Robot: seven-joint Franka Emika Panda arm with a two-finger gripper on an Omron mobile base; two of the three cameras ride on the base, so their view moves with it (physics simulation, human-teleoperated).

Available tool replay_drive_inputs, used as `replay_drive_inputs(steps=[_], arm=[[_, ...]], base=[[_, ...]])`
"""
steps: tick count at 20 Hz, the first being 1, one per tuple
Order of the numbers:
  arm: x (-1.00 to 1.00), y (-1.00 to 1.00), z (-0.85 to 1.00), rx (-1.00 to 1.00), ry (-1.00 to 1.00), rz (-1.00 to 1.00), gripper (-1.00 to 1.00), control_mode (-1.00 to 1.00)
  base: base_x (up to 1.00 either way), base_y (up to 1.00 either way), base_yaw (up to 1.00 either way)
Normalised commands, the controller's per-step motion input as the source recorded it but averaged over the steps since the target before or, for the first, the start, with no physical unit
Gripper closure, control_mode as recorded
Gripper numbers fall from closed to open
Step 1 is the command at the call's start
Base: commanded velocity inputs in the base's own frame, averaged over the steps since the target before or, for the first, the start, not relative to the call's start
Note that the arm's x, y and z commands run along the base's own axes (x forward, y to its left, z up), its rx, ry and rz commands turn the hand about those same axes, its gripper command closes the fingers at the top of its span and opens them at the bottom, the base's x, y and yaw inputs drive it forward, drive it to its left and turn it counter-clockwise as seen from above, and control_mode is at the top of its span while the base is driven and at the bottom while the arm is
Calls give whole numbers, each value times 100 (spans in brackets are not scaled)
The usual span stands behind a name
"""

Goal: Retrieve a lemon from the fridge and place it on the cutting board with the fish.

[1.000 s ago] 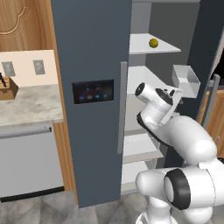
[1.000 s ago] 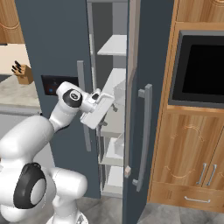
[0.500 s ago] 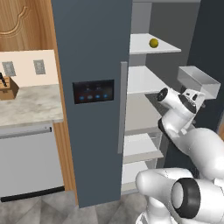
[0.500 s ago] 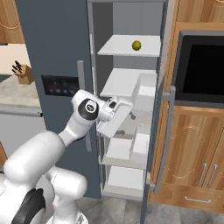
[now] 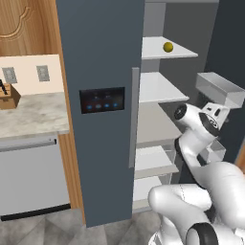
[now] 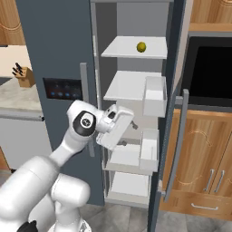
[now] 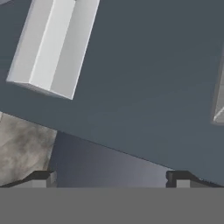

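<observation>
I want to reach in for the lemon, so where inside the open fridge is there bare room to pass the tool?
The top shelf is bare left of the lemon. The shelf below is bare too. It is crowded lower right, where the open tool sits by the door bins.

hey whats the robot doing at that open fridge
It is working by the door bins, below the lemon, which sits alone on the top shelf of the open fridge. The arm is bent low in front of the middle shelves, and its gripper is open and empty, facing the inside of the fridge door. Nothing is picked up yet.
</observation>
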Motion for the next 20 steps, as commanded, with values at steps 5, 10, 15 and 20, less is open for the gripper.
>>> replay_drive_inputs(steps=[5,10,15,20], arm=[[19,100,2,18,-2,-6,-100,-100],[13,82,-14,56,1,-29,-100,-100],[-9,60,16,47,-1,-45,-100,-100],[-28,50,9,45,0,-53,-100,-100]], base=[[0,0,0],[0,0,0],[0,0,0],[0,0,0]])
